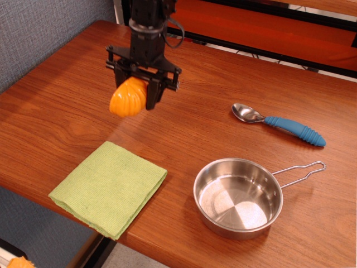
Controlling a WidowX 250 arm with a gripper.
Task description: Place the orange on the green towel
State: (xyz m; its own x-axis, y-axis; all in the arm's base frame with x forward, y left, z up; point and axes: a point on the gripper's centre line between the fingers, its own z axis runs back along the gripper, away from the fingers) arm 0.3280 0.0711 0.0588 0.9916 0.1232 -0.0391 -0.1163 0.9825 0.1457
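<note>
The orange [127,97] is a ribbed toy half orange, held in the air above the wooden table [67,111]. My black gripper [136,96] is shut on it, fingers pointing down, with the orange's ribbed back bulging out to the left. The green towel [109,186] lies folded flat at the table's front left corner, below and in front of the gripper, apart from it.
A steel pan [238,197] with a wire handle stands at the front right. A blue-handled spoon [279,124] lies at the right. The table's front edge runs just past the towel. A red surface lies behind the table.
</note>
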